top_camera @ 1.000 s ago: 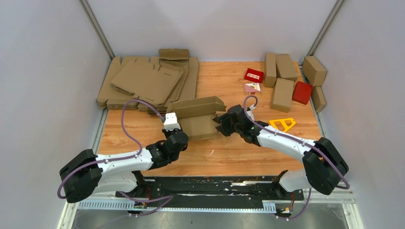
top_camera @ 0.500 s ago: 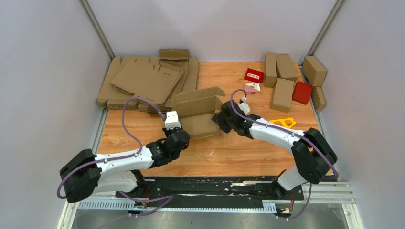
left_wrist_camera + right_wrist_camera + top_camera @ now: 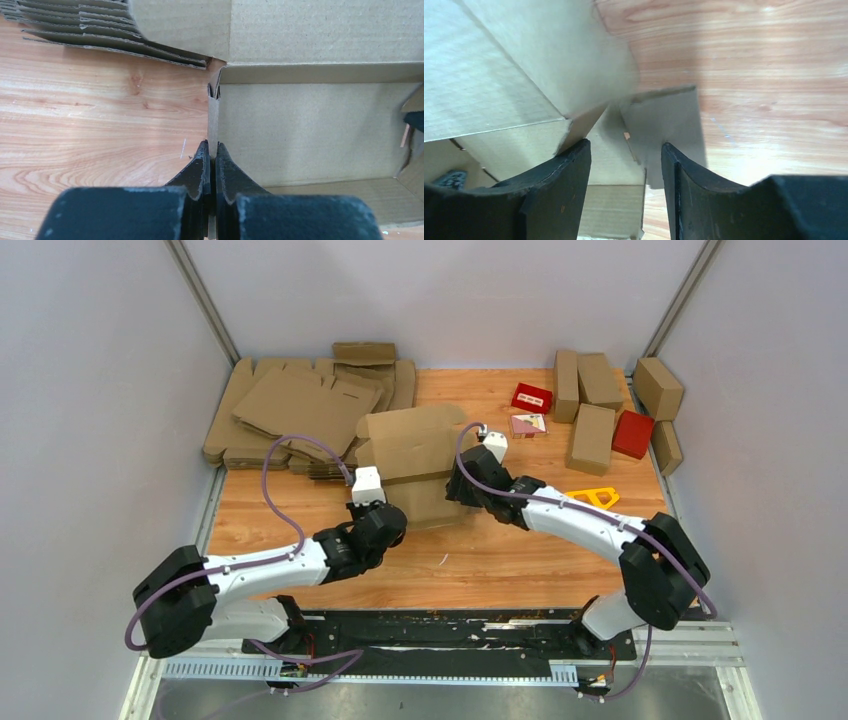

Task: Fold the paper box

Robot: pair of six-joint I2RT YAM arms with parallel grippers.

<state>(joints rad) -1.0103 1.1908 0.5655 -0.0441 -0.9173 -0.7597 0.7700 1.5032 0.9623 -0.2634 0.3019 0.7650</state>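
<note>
Raised paper box [image 3: 415,445] lid, left gripper [image 3: 210,148] pinching

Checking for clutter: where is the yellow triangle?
Top view, right side: the yellow triangle lies on the table beside the right arm, nearer than the brown cartons.

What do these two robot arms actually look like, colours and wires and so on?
Both the left arm and the right arm have white links between chunky black joints. A purple cable runs in loose loops along each. A small white block sits near each wrist. The jaws are black and tapering, with curved inner faces.
</note>
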